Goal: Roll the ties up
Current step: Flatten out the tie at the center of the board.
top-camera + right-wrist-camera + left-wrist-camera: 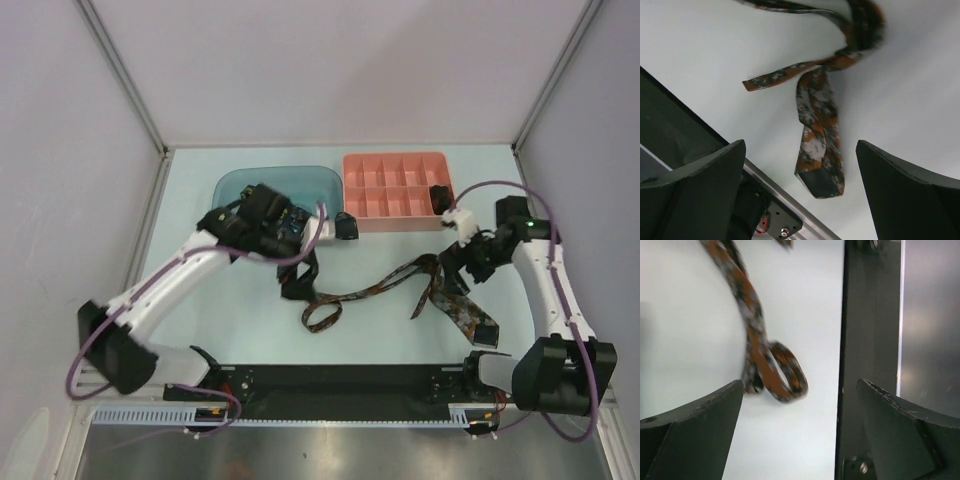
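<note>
- Orange tie (380,285) lies loose on the worktop (240,330), snaking between the arms. There's a curled loop (782,377) at the left, the wide end (820,167) flat at the right, and a thin tail (770,79) near it.
- Left gripper (800,389) hangs over the loop and right gripper (801,145) over the wide end. Both are wide and hold nothing.
- Step in hand, we judge: grasp and start the roll.
- We'd start from a free end (the loop may be a fold, can't tell), pinching across the full width.
- Other gripper pins the strip further along, so the roll stays tight and straight.
- Risk: strands cross near the right gripper. Lay them apart first.
</note>
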You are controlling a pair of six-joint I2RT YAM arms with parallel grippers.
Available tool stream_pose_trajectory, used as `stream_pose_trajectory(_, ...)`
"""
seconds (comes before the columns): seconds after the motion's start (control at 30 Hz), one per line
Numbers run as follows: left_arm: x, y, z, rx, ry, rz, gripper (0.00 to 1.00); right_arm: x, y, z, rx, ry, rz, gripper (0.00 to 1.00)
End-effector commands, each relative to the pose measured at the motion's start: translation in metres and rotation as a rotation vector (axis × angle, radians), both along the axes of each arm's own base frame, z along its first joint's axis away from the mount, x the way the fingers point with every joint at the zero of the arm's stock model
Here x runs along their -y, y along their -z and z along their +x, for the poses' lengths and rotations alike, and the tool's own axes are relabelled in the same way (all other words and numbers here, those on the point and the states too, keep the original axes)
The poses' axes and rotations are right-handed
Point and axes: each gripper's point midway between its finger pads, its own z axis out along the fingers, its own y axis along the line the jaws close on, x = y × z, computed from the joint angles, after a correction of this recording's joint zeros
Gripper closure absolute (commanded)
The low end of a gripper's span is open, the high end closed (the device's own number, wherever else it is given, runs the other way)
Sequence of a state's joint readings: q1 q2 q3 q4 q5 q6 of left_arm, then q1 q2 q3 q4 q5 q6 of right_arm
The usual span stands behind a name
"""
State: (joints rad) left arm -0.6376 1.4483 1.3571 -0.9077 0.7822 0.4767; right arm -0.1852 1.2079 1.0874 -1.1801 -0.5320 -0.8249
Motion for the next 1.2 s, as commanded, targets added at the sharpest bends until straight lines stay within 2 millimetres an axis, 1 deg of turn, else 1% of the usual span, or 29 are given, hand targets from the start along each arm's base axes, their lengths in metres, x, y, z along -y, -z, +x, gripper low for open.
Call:
stream_pose_trajectory(0.0,-0.050,0.060,-0.053,0.166,0.246,0.097,0.00,-0.020,0.026,0.021,0.035,-0.039,-0.137,0.03)
stream_pose_trajectory(0.03,-0.054,0.059,-0.056,0.226,0.261,0.080,0.01,-0.031,0.034,0.018,0.007,-0.049,-0.135,0.04)
stream_pose_trajectory(0.07,-0.055,0.063,-0.056,0.252,0.263,0.079,0.01,-0.035,0.038,0.021,0.005,-0.048,-0.139,0.05)
stream_pose_trajectory(0.1,-0.054,0.072,-0.057,0.275,0.279,0.079,0.01,-0.036,0.043,0.031,0.018,-0.023,-0.162,0.05)
stream_pose_trajectory(0.17,-0.050,0.076,-0.064,0.304,0.338,0.070,0.02,-0.047,0.050,0.037,0.010,0.005,-0.165,0.07)
stream_pose_trajectory(0.2,-0.044,0.081,-0.071,0.316,0.381,0.074,0.06,-0.045,0.056,0.040,-0.004,0.029,-0.190,0.08)
stream_pose_trajectory(0.23,-0.040,0.085,-0.073,0.326,0.398,0.081,0.07,-0.046,0.060,0.039,-0.011,0.033,-0.191,0.09)
stream_pose_trajectory(0.27,-0.036,0.093,-0.074,0.309,0.400,0.100,0.10,-0.048,0.061,0.045,-0.003,0.056,-0.186,0.11)
stream_pose_trajectory(0.33,-0.021,0.102,-0.072,0.347,0.421,0.107,0.14,-0.045,0.070,0.047,-0.015,0.071,-0.207,0.16)
stream_pose_trajectory(0.37,-0.016,0.113,-0.072,0.326,0.431,0.133,0.17,-0.044,0.074,0.047,-0.018,0.080,-0.210,0.18)
stream_pose_trajectory(0.4,-0.007,0.114,-0.071,0.347,0.447,0.127,0.21,-0.042,0.076,0.048,-0.022,0.089,-0.224,0.19)
stream_pose_trajectory(0.5,0.001,0.130,-0.067,0.351,0.459,0.170,0.30,-0.042,0.087,0.046,-0.059,0.094,-0.226,0.20)
stream_pose_trajectory(0.53,0.001,0.136,-0.065,0.359,0.461,0.187,0.31,-0.043,0.089,0.045,-0.063,0.093,-0.226,0.20)
stream_pose_trajectory(0.57,0.006,0.138,-0.061,0.389,0.458,0.187,0.32,-0.043,0.094,0.044,-0.079,0.088,-0.229,0.21)
stream_pose_trajectory(0.6,0.004,0.149,-0.059,0.385,0.454,0.216,0.32,-0.044,0.097,0.042,-0.086,0.076,-0.235,0.23)
stream_pose_trajectory(0.63,0.005,0.153,-0.055,0.393,0.443,0.229,0.33,-0.044,0.100,0.041,-0.093,0.074,-0.241,0.23)
stream_pose_trajectory(0.67,0.008,0.156,-0.043,0.424,0.400,0.250,0.34,-0.044,0.104,0.039,-0.106,0.068,-0.247,0.25)
stream_pose_trajectory(0.77,0.000,0.175,-0.032,0.429,0.360,0.337,0.35,-0.045,0.111,0.034,-0.130,0.031,-0.261,0.34)
stream_pose_trajectory(0.8,-0.002,0.178,-0.030,0.430,0.357,0.355,0.39,-0.045,0.115,0.031,-0.144,0.017,-0.267,0.40)
stream_pose_trajectory(0.87,-0.010,0.190,-0.033,0.403,0.380,0.406,0.48,-0.045,0.118,0.027,-0.157,-0.020,-0.278,0.46)
stream_pose_trajectory(0.9,-0.015,0.193,-0.034,0.397,0.387,0.430,0.59,-0.044,0.122,0.025,-0.173,-0.035,-0.286,0.53)
stream_pose_trajectory(0.93,-0.018,0.195,-0.036,0.391,0.396,0.440,0.67,-0.043,0.123,0.024,-0.179,-0.049,-0.291,0.58)
stream_pose_trajectory(0.97,-0.025,0.192,-0.038,0.373,0.410,0.455,0.73,-0.043,0.123,0.017,-0.198,-0.100,-0.286,0.64)
stream_pose_trajectory(1.0,-0.025,0.185,-0.047,0.331,0.429,0.417,0.85,-0.044,0.120,0.014,-0.204,-0.130,-0.279,0.77)
stream_pose_trajectory(1.03,-0.025,0.174,-0.055,0.304,0.468,0.370,0.90,-0.044,0.115,0.013,-0.199,-0.160,-0.274,0.81)
stream_pose_trajectory(1.07,-0.036,0.145,-0.058,0.276,0.461,0.324,0.95,-0.043,0.111,0.000,-0.229,-0.231,-0.267,0.87)
stream_pose_trajectory(1.1,-0.033,0.122,-0.075,0.212,0.497,0.195,1.00,-0.042,0.102,-0.005,-0.217,-0.276,-0.257,0.99)
stream_pose_trajectory(1.13,-0.038,0.102,-0.076,0.246,0.541,0.122,1.00,-0.040,0.097,-0.012,-0.225,-0.315,-0.251,1.00)
stream_pose_trajectory(1.17,-0.057,0.077,-0.077,0.236,0.507,0.090,1.00,-0.035,0.090,-0.025,-0.245,-0.395,-0.244,1.00)
